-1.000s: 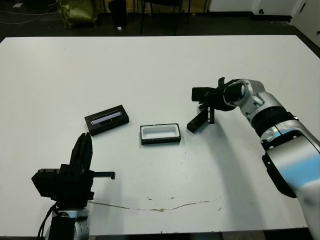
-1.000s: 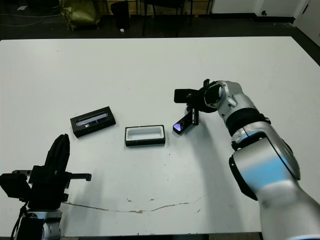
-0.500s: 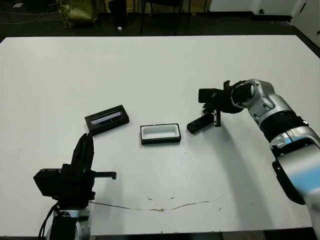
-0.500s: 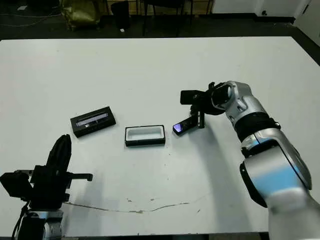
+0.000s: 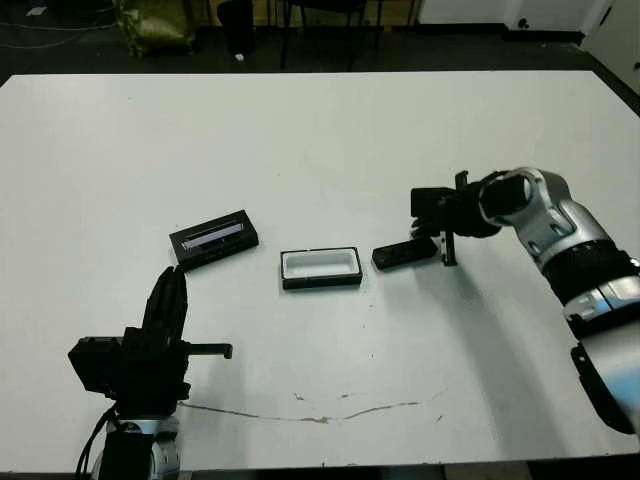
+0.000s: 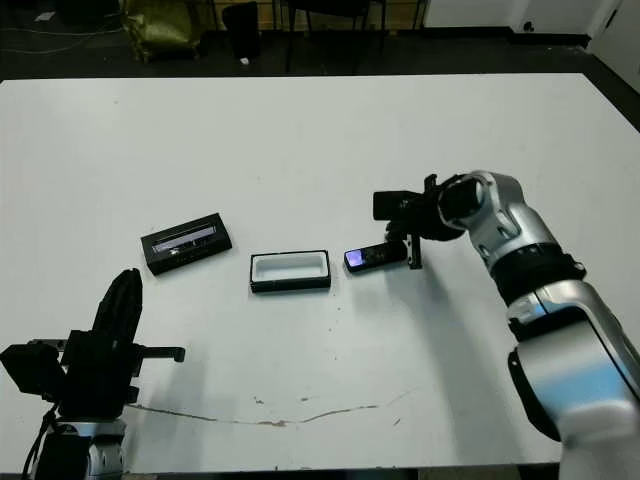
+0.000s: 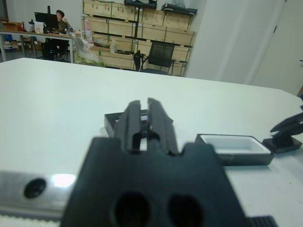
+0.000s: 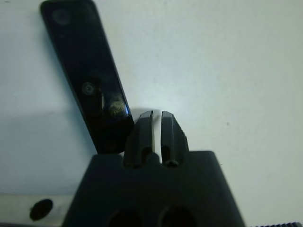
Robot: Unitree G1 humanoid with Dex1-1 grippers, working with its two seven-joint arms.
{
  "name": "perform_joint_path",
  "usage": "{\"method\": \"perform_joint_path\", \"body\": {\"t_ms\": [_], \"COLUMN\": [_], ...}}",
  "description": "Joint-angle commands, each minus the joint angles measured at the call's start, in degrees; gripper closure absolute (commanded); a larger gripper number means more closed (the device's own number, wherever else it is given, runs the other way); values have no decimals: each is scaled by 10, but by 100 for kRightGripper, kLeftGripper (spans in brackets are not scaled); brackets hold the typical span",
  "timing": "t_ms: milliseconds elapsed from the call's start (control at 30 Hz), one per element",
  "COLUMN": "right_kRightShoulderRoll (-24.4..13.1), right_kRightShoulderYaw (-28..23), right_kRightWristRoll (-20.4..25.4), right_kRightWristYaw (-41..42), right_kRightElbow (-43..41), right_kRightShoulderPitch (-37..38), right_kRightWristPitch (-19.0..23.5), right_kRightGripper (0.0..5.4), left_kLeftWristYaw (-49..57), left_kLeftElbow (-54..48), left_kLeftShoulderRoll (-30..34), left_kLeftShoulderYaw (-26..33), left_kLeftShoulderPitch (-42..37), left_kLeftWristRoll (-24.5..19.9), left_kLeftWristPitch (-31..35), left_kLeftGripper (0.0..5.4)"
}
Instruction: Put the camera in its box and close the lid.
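Camera [image 8: 87, 75] beside closed right gripper [image 8: 157, 124]; head views less clear.

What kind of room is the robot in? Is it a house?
Probably not a house: more likely a workshop or storeroom. Beyond the big white table stand shelves of wooden crates and an office chair, and a person sits at a desk with a monitor.

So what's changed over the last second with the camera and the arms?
The right claw swung rightward and turned the camera as it lay flat on the table, right of the box. Its fingers are shut beside the camera's end. The box, lid and left claw stayed put.
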Motion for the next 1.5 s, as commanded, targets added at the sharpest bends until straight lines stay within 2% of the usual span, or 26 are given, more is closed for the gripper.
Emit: {"method": "perform_joint_path", "body": {"t_ms": [33,333,533,633,767,933,1100,1500], "right_kRightShoulderRoll": [-9,-38,-48,-56,-59,-67,-75,-85], "right_kRightShoulderYaw": [8,1,-1,-3,-4,2,6,19], "right_kRightWristRoll": [4,21,34,40,49,46,51,61], "right_kRightWristYaw": [33,51,75,77,85,91,101,144], "right_kRightElbow": [-20,-88,-109,-123,-120,-154,-180,-242], "right_kRightShoulderPitch": [30,58,66,75,80,93,105,125], "right_kRightWristPitch": [25,31,66,60,61,79,75,103], "right_kRightGripper": [540,540,540,540,540,540,540,540], "left_kLeftWristYaw": [-6,-4,-7,-5,-6,-8,-9,-8], "left_kLeftElbow": [9,9,14,7,8,9,11,10], "left_kLeftShoulderRoll": [7,5,7,5,5,6,7,2], "left_kLeftShoulderYaw": [3,3,5,3,3,3,4,0], "left_kLeftShoulderPitch": [16,14,12,15,14,14,12,9], "left_kLeftWristRoll": [0,5,4,1,1,0,2,-5], "left_kLeftWristPitch": [2,4,-1,10,9,4,5,15], "left_kLeftGripper": [537,537,537,537,537,537,537,537]}}
